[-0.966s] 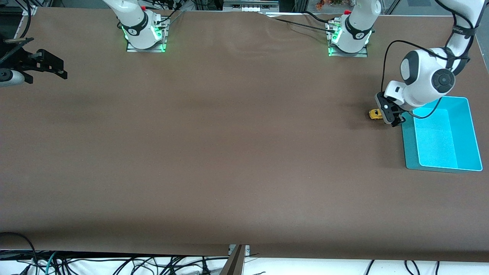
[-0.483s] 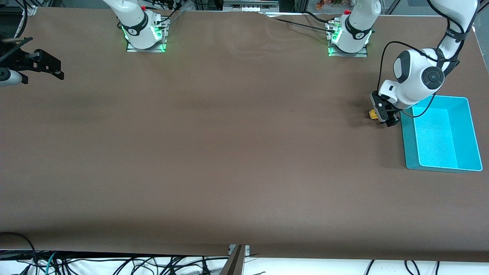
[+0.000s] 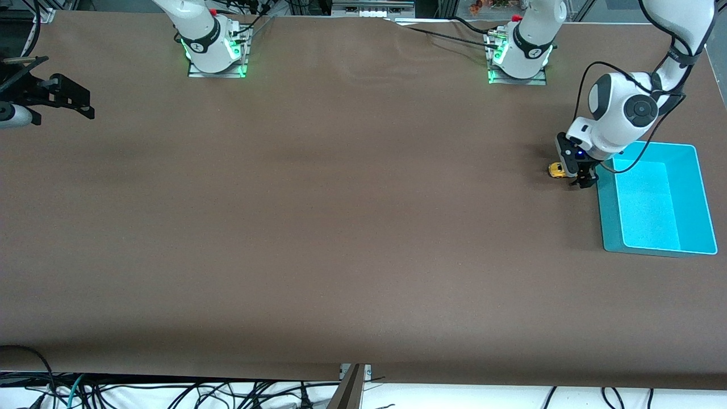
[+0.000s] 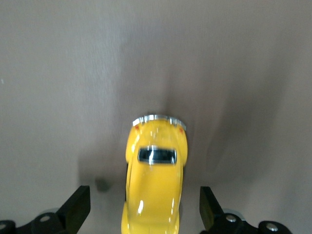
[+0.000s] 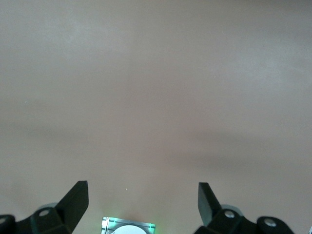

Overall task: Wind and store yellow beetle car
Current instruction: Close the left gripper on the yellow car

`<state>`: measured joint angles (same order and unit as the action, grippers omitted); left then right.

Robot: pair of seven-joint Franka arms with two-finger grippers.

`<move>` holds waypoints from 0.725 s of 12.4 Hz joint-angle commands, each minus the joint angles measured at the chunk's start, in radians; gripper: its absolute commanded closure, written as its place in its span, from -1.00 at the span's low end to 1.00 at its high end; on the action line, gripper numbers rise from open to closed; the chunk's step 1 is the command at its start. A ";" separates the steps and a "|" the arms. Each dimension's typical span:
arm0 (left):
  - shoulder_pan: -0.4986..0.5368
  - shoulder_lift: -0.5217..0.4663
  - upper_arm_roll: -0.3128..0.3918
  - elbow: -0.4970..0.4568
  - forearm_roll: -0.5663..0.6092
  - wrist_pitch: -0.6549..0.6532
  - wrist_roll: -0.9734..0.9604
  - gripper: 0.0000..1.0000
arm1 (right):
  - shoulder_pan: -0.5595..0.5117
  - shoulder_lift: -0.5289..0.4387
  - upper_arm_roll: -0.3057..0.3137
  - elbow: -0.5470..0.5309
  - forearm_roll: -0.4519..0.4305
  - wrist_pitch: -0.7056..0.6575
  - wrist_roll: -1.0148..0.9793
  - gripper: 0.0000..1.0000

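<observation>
Car (image 3: 558, 170) sits on the tabletop (image 3: 341, 227), just beside the teal bin (image 3: 608, 227) toward the left arm's end. Left end effector (image 3: 583, 180) is low at the car; in the left wrist view the car (image 4: 154, 180) lies between its fingers (image 4: 78, 207), which are spread wide and clear of the body. Right end effector (image 3: 68, 99) waits at the right arm's end of the tabletop, fingers (image 5: 73, 200) spread wide, holding nothing.

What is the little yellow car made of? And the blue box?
The yellow beetle car looks like glossy painted metal or hard plastic: it shows bright highlights and a chrome-like bumper. The blue box looks like smooth plastic, with thin even walls.
</observation>
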<state>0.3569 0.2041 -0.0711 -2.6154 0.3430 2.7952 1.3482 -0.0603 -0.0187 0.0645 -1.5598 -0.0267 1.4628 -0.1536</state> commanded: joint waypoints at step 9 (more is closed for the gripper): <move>0.013 -0.113 -0.166 0.041 -0.082 -0.196 0.003 0.82 | -0.010 0.025 -0.015 0.030 -0.005 -0.018 0.009 -0.99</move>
<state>0.3632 0.1737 -0.1868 -2.5892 0.3277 2.7068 1.3439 -0.0677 -0.0044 0.0452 -1.5592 -0.0267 1.4628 -0.1531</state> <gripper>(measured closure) 0.551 0.004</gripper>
